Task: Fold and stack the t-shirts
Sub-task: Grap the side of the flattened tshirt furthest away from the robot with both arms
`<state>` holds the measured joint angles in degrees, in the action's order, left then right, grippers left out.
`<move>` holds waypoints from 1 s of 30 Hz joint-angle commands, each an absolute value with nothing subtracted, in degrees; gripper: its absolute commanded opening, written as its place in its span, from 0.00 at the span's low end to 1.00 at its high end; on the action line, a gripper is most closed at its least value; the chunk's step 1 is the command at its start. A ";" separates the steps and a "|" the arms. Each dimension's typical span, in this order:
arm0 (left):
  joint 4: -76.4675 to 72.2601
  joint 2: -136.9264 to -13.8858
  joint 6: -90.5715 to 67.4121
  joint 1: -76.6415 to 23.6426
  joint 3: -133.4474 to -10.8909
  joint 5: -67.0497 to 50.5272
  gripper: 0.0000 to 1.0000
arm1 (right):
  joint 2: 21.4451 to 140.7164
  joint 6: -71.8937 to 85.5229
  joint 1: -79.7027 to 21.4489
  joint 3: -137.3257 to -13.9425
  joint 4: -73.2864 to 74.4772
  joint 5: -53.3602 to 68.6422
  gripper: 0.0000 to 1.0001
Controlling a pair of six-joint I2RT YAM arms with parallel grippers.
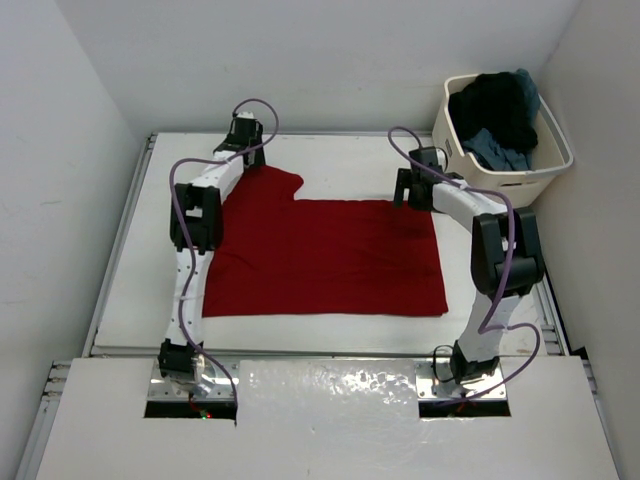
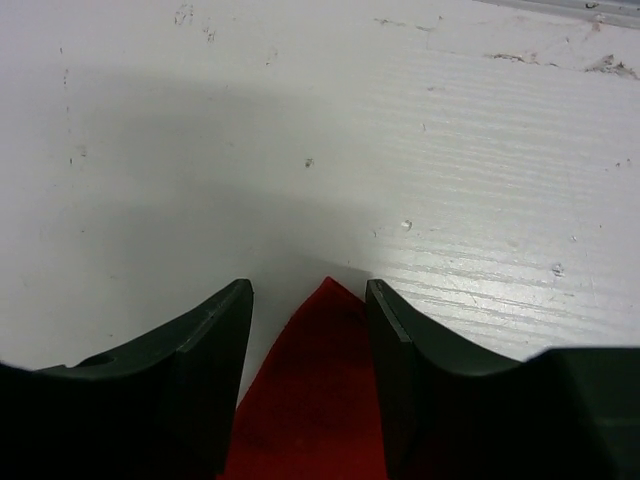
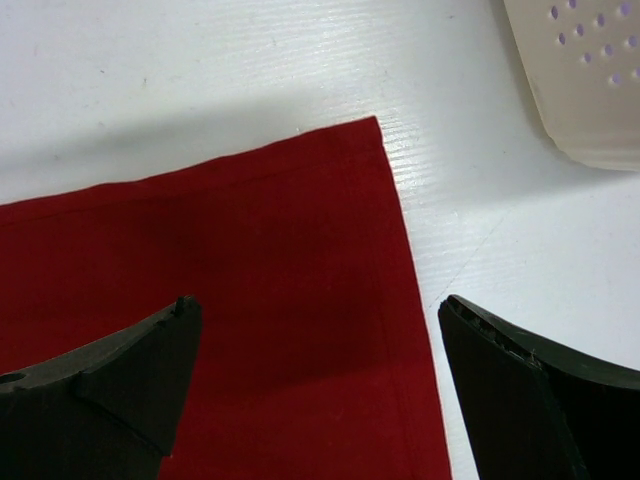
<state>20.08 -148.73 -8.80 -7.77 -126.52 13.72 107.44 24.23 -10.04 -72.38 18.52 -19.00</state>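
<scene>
Red shirt (image 1: 330, 255): spread flat on the desk (image 1: 350, 160), between the two arms.
Left end effector (image 2: 308, 290): low at the shirt's far left. Its fingers are partly apart, with a pointed red tip lying between them, and they are not clamped on it.
Right end effector (image 3: 318, 305): fingers wide apart above the shirt's far right corner, holding nothing.
Tub (image 1: 500, 180): off the desk's far right corner.
Black shirt (image 1: 495, 105): heaped in the tub.
Blue-grey shirt (image 1: 495, 148): also in the tub, in front of the black one.
</scene>
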 commanded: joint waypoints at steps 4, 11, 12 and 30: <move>24.70 -147.22 -5.10 -9.14 -124.98 12.84 0.41 | 108.89 26.54 -9.93 -75.67 17.49 -21.00 0.99; 24.70 -146.52 -5.36 -9.40 -124.54 13.27 0.00 | 111.97 28.56 -9.93 -78.74 17.84 -22.67 0.99; 23.83 -145.99 -5.45 -9.40 -123.84 13.27 0.00 | 112.15 28.56 -9.93 -79.01 17.75 -23.20 0.99; 12.83 -131.05 -7.03 -9.40 -111.54 9.41 0.00 | 127.34 32.70 -10.02 -95.36 24.25 -33.66 0.94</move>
<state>16.23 -135.83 -6.50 -9.04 -112.57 10.96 125.56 31.11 -10.04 -92.01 22.24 -30.79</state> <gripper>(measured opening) 0.015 0.953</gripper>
